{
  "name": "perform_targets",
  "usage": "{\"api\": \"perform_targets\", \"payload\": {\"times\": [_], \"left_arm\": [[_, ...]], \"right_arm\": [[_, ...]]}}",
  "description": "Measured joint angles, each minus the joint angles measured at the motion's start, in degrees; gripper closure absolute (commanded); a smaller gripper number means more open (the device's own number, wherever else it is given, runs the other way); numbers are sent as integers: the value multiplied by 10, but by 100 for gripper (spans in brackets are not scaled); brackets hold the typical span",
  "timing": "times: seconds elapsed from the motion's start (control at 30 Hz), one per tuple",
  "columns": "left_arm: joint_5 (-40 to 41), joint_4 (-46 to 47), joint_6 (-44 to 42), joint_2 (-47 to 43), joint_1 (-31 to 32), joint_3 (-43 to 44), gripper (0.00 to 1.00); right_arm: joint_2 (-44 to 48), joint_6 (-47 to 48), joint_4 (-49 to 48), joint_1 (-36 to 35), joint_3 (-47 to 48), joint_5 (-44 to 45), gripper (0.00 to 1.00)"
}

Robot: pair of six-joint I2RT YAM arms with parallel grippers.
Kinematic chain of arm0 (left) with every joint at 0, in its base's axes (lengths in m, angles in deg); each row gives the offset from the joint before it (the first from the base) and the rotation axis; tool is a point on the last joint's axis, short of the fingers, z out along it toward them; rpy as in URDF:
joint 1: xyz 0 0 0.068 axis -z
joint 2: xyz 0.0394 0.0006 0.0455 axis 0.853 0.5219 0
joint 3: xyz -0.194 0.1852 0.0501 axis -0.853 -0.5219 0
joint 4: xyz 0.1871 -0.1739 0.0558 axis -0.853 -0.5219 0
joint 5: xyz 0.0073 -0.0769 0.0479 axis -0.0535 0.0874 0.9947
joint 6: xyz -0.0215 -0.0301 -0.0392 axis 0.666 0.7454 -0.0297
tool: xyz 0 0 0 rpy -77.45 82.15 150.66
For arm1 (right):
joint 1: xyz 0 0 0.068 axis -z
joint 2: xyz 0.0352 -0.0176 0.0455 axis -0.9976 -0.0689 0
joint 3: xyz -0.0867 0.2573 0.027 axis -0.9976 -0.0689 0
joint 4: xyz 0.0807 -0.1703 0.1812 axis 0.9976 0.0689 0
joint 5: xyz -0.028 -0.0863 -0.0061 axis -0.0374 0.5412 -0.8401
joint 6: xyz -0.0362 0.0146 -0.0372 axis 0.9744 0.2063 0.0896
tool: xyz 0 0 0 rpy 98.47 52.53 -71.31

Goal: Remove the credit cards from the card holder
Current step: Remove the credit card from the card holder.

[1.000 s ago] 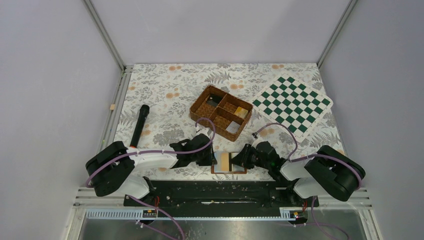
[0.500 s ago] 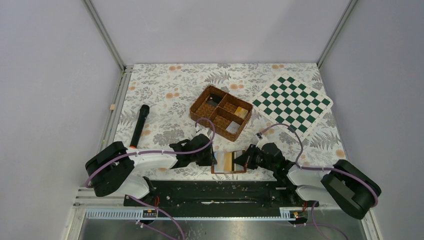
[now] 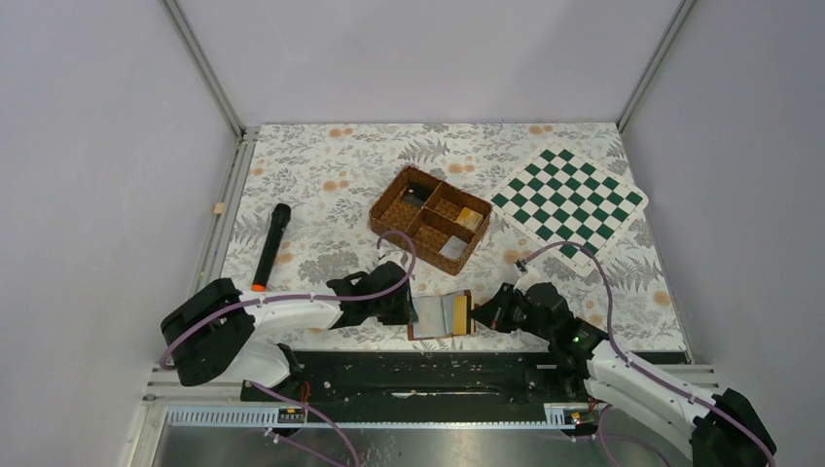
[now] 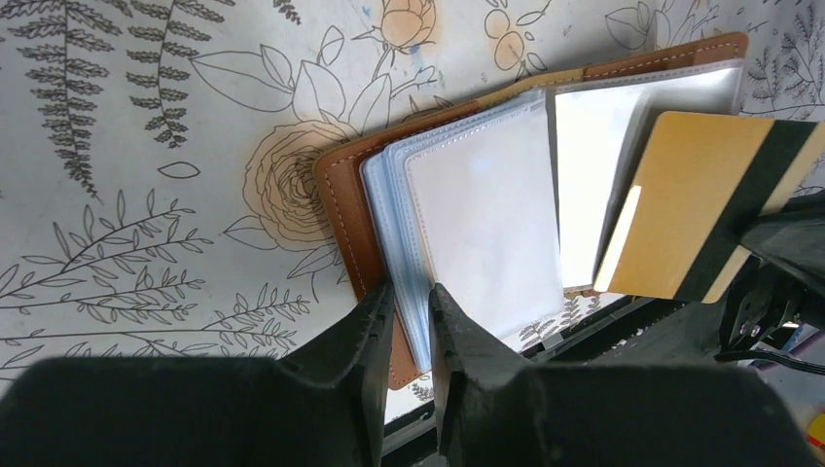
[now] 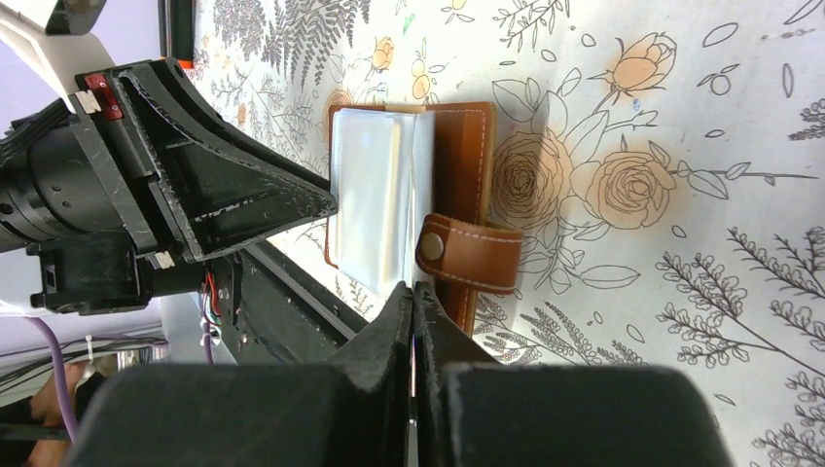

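The brown card holder [image 3: 435,317] lies open near the table's front edge, between my two grippers. In the left wrist view, my left gripper [image 4: 412,300] is shut on the stack of clear blue-grey sleeves [image 4: 486,214] at the holder's left half [image 4: 342,199]. A yellow-gold credit card [image 4: 686,199] with a black stripe stands tilted over the right half. My right gripper [image 3: 475,313] is shut on its right end. In the right wrist view the card shows only edge-on between the closed jaws [image 5: 412,292], next to the holder's snap tab [image 5: 472,255].
A woven brown basket [image 3: 430,218] with three compartments sits mid-table. A green and white chessboard [image 3: 569,200] lies at the back right. A black torch [image 3: 271,244] with an orange end lies at the left. The black front rail [image 3: 418,370] runs just below the holder.
My right gripper has closed on the card and drawn back to the right, with the right arm swinging out. The holder has turned slightly. The left gripper has kept its hold.
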Motion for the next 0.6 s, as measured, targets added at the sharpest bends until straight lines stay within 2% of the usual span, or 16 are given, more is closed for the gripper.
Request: {"api": "perform_targets", "payload": {"times": [0.17,0.33,0.6], "left_arm": [[0,-17,-1,-8,0,0,76],[3,-54,-7,-19,0,8,75],[12,-94,-15,-49,0,24,67]], "right_arm": [[39,7,71,0,20,9,100],[50,7,109,0,37,9,100],[81,7,163,0,71,9,100]]}}
